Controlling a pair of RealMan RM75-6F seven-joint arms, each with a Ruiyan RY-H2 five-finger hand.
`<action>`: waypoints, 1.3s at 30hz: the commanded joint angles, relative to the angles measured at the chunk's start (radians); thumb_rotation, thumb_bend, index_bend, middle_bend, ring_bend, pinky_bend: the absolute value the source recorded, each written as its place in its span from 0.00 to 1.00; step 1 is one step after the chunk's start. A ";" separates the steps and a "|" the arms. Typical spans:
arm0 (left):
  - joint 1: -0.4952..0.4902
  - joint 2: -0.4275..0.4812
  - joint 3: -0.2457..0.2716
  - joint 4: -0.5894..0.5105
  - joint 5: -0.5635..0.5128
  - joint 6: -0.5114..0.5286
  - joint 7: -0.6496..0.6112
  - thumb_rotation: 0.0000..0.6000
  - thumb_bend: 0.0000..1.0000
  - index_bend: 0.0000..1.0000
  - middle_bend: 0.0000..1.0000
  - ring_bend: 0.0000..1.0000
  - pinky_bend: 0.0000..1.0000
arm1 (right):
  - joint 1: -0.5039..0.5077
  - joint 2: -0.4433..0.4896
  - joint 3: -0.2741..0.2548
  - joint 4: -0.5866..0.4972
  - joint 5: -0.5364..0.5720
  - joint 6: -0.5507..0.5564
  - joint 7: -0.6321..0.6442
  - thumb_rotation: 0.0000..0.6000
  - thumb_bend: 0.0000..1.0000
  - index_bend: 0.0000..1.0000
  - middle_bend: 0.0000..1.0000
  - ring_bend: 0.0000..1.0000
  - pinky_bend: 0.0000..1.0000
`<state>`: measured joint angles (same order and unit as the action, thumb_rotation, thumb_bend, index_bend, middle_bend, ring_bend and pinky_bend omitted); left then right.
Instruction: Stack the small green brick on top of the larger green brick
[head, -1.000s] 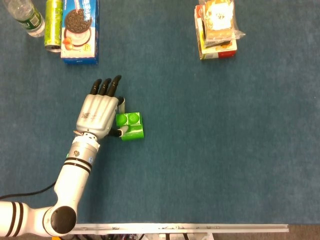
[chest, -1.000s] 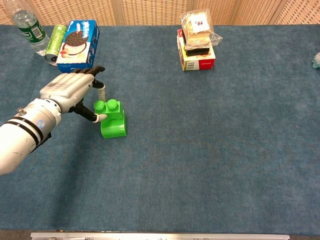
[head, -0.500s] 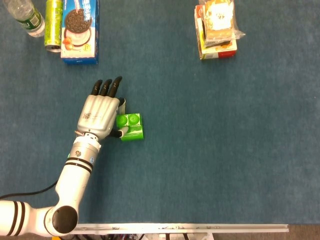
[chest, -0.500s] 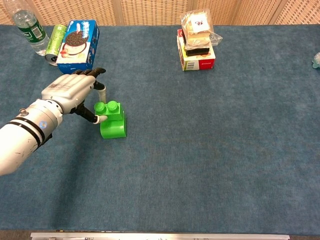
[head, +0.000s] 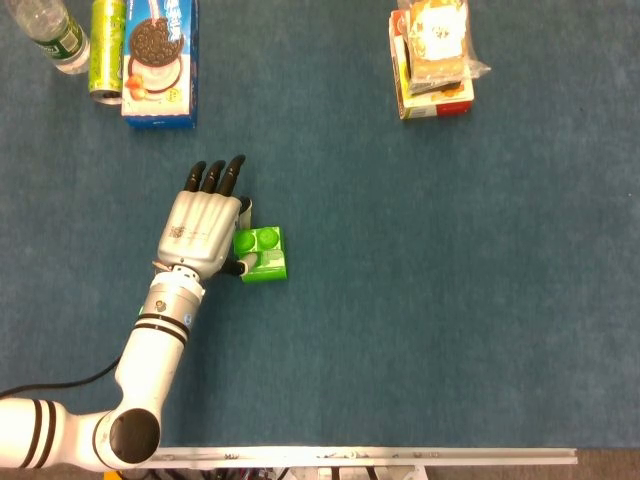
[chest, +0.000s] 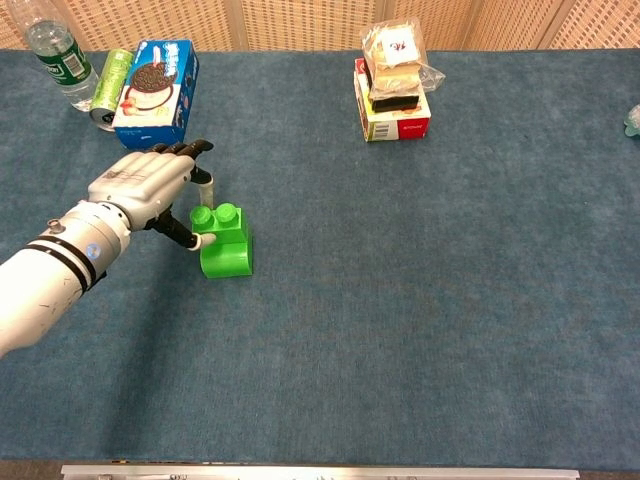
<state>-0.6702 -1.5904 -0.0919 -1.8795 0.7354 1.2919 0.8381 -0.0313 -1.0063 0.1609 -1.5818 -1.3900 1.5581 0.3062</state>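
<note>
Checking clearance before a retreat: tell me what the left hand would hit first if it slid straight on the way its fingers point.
In the head view the left hand points up the table, slightly right. That line passes right of the cookie box, so the way looks free, though the margin is unclear.

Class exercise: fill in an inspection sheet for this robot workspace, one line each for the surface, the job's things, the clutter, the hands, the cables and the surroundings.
Surface: blue carpeted table, flat, pale strip along its near edge.
Job's things: small green brick sits on top of the larger green brick; stack stands upright.
Clutter: cookie box, green can and water bottle at far left; stack of snack packages at far centre.
Hands: left hand pinches the small green brick between thumb and a finger, other fingers extended; right hand not in view.
Cables: a dark cable runs beside the left arm near the table's edge.
Surroundings: woven screen panels behind the table.
</note>
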 joint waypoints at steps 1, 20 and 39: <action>-0.001 0.000 0.001 0.001 -0.003 -0.001 0.001 1.00 0.25 0.54 0.00 0.00 0.00 | 0.000 0.000 -0.001 0.000 0.000 0.000 0.000 1.00 0.25 0.22 0.24 0.12 0.32; 0.037 0.063 0.044 -0.074 0.097 0.035 -0.052 1.00 0.25 0.13 0.00 0.00 0.00 | 0.003 -0.001 -0.003 -0.004 -0.002 -0.004 -0.020 1.00 0.25 0.22 0.24 0.12 0.32; 0.242 0.388 0.208 -0.026 0.624 0.167 -0.542 1.00 0.25 0.26 0.00 0.00 0.00 | 0.018 -0.011 -0.010 -0.014 -0.002 -0.022 -0.095 1.00 0.25 0.22 0.24 0.12 0.32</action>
<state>-0.4722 -1.2914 0.0771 -1.9565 1.2632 1.4534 0.4512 -0.0150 -1.0153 0.1512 -1.5947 -1.3923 1.5375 0.2143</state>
